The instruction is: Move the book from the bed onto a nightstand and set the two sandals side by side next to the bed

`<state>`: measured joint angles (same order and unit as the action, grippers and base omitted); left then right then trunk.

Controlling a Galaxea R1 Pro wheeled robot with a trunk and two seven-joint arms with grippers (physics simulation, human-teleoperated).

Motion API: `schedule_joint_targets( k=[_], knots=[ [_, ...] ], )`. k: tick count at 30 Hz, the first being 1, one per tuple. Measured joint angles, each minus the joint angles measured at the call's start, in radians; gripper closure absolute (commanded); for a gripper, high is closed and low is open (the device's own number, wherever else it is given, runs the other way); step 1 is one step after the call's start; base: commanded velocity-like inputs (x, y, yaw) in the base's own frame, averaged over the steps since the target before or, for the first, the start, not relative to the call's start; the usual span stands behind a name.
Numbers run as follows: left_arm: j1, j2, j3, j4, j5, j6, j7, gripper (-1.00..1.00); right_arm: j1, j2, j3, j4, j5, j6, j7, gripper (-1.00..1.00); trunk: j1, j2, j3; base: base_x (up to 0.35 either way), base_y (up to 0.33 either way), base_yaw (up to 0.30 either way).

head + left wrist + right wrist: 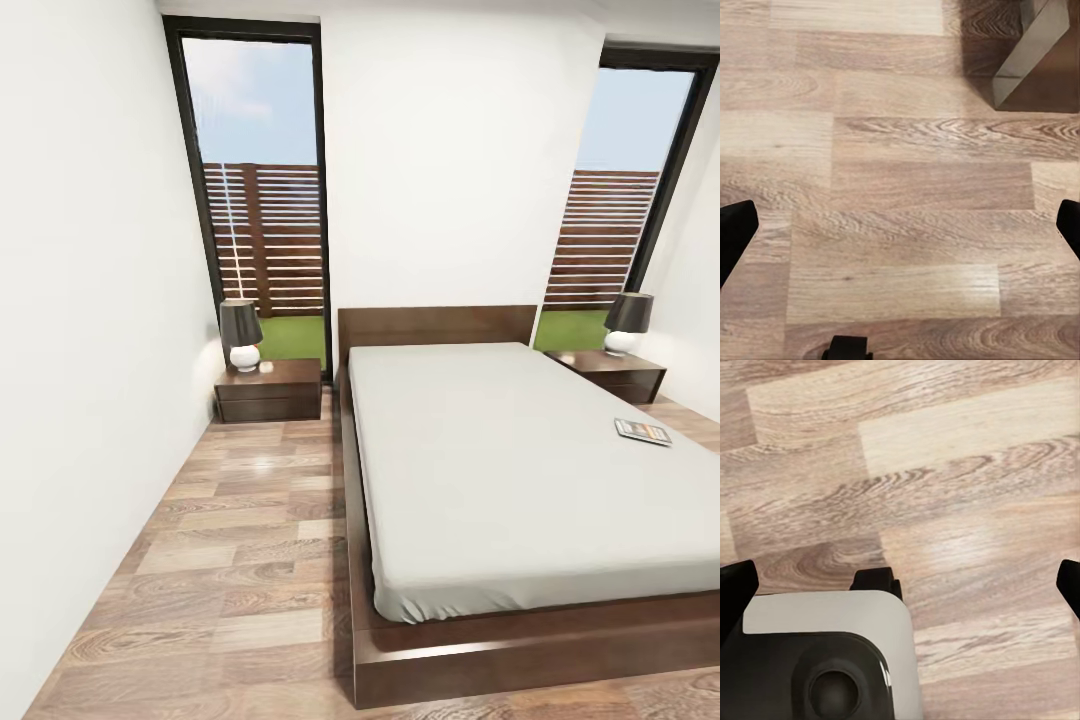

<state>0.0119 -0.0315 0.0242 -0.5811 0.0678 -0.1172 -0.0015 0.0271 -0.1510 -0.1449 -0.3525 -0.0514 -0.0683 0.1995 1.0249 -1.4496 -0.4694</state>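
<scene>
1. The robot is standing at the foot of the bed (520,470) in the white-walled bedroom, looking along the light-grey mattress toward the headboard and two tall black-framed windows.
2. The book (642,431) is lying flat on the mattress near the bed's right edge, closer to the foot than to the headboard, and nothing is touching it.
3. A dark-brown nightstand (268,388) is sitting left of the headboard with a dark-shaded lamp (241,335) on it; a second nightstand (612,372) with a matching lamp (627,322) is standing at the right, the nearer of the two to the book.
4. Judging by the layout, the task is only at its approach stage: the book is not yet picked up. The next move is likely calling for the base to travel up the bed's right side until an arm can reach the book.
5. The left gripper (900,225) is hanging over bare wood-plank floor (907,187), its dark fingertips (735,225) spread wide at the frame edges and holding nothing; a pale angled edge at one corner cannot be identified.
6. The right gripper (900,577) is likewise parted and empty, pointing at the floor, with the robot's own grey-and-black base (825,660) showing beneath it.
</scene>
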Motion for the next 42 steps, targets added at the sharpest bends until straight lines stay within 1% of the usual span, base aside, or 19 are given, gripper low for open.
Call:
schedule_joint_targets(
  k=[6, 34, 37, 42],
  knots=[
    [0.0, 0.0, 0.001, 0.002, 0.002, -0.012, 0.0, -1.0, 0.0, 0.0, -0.001, 0.0, 0.0, 0.0, 0.0, -1.0, 0.0, 0.0, 0.0, 0.0, 0.0, 0.0],
    [0.0, -0.002, 0.001, 0.002, 0.002, -0.014, 0.0, -1.0, 0.0, 0.001, 0.001, 0.001, 0.0, 0.0, 0.001, -1.0, 0.0, 0.0, 0.0, 0.0, 0.0, 0.0],
    [0.0, -0.002, 0.001, 0.002, 0.002, -0.015, 0.0, -1.0, -0.001, 0.0, 0.001, 0.001, 0.0, 0.0, 0.001, -1.0, 0.0, 0.0, 0.0, 0.0, 0.0, 0.116],
    [0.0, -0.002, 0.001, 0.002, 0.002, -0.014, 0.0, -1.0, -0.001, 0.0, 0.001, 0.001, 0.0, 0.0, 0.001, -1.0, 0.0, 0.0, 0.0, 0.0, 0.0, 0.254]
  ],
)
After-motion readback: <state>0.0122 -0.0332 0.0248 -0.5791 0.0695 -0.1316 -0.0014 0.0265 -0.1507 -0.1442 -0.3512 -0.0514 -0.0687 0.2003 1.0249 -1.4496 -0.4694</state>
